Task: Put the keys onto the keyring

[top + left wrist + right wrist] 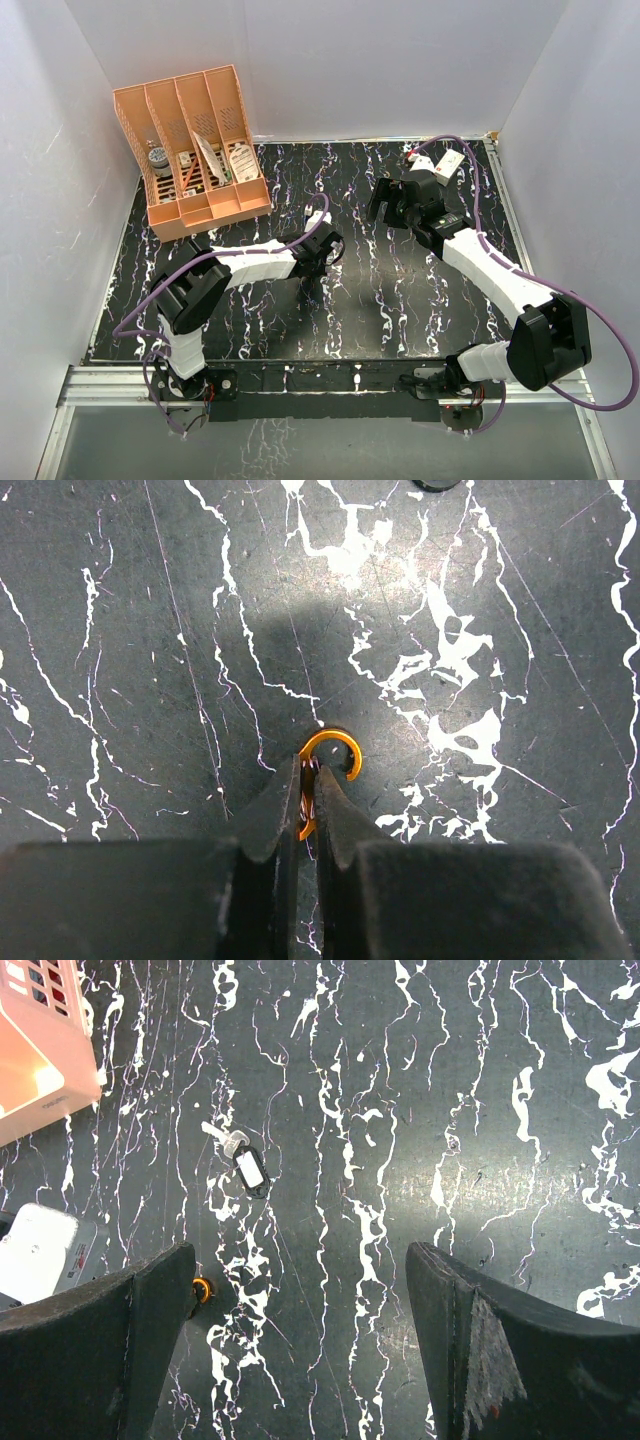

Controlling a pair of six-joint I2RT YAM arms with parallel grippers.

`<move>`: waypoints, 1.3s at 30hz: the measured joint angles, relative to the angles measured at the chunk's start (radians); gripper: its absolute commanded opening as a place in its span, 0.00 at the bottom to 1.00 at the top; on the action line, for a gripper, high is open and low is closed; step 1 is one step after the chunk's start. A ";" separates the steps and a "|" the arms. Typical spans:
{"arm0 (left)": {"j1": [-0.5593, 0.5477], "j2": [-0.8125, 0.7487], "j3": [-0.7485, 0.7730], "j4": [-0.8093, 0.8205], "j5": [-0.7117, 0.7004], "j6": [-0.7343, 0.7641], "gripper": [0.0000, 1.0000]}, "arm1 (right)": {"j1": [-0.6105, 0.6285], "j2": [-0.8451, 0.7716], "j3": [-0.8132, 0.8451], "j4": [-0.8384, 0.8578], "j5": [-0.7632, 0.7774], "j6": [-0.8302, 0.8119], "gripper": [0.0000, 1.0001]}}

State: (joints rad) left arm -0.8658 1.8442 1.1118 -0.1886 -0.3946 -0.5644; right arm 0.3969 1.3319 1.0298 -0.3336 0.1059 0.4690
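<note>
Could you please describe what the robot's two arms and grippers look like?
The left arm and right arm both have white links, black joints and purple cables looping alongside. The left gripper and right gripper have dark, tapered fingers. One right pad is scuffed whitish.

Desk (380, 300): black top with white marble-like veining; fine scratches show in the close views. Enclosure: plain white panels on three sides, namely the left wall (50, 200), far wall (370, 60) and right wall (580, 150), each meeting a desk edge. Near edge: a silver metal rail (330, 372) runs left to right, with a dull grey strip (300, 440) on its near side. Lighting: even, with a soft glare patch (330, 630) on the desk top.
</note>
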 measured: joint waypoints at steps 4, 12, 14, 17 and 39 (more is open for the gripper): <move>0.000 0.000 0.000 0.000 0.000 0.000 0.00 | 0.000 0.000 0.000 0.000 0.000 0.000 0.85; 0.001 0.000 0.003 -0.010 -0.006 0.006 0.00 | 0.000 0.000 0.000 0.000 0.000 -0.001 0.85; 0.001 0.000 0.008 -0.026 -0.011 0.011 0.00 | 0.000 0.000 0.000 0.001 0.000 -0.001 0.85; 0.001 0.000 0.016 -0.054 -0.024 0.022 0.00 | 0.000 0.000 -0.007 0.002 0.000 -0.001 0.85; 0.043 -0.042 0.042 -0.121 -0.073 0.071 0.00 | -0.001 0.000 -0.013 0.002 -0.004 -0.001 0.85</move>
State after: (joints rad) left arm -0.8227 1.8023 1.1542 -0.3099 -0.4679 -0.4938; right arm 0.3962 1.3319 1.0172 -0.3321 0.1020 0.4679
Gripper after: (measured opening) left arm 0.031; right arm 0.850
